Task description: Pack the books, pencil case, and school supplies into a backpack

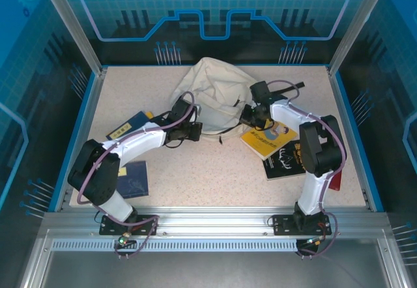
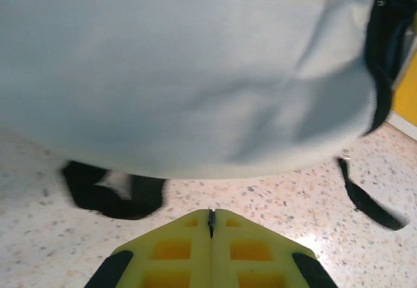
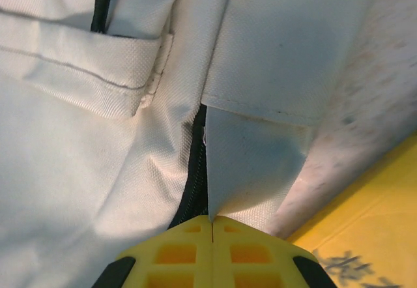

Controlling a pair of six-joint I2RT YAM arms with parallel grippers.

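The cream backpack (image 1: pixel 215 96) lies slumped at the back middle of the table. My right gripper (image 1: pixel 251 115) is at its right edge, shut on a corner of a cream fabric flap (image 3: pixel 251 164) beside a dark zipper (image 3: pixel 192 190). My left gripper (image 1: pixel 195 130) is at the bag's lower left with its jaws shut (image 2: pixel 210 213). A thin dark sliver sits in their seam, and bare table separates them from the backpack (image 2: pixel 182 73). A yellow book (image 1: pixel 267 138) and a black book (image 1: pixel 283 161) lie under the right arm. A dark blue book (image 1: pixel 127 128) lies partly under the left arm.
A dark blue book (image 1: pixel 133 178) lies near the left arm's base, and something red (image 1: pixel 335 180) shows behind the right arm. Black strap ends (image 2: pixel 111 193) trail from the bag onto the table. Raised blue rails edge the table (image 1: pixel 208 171).
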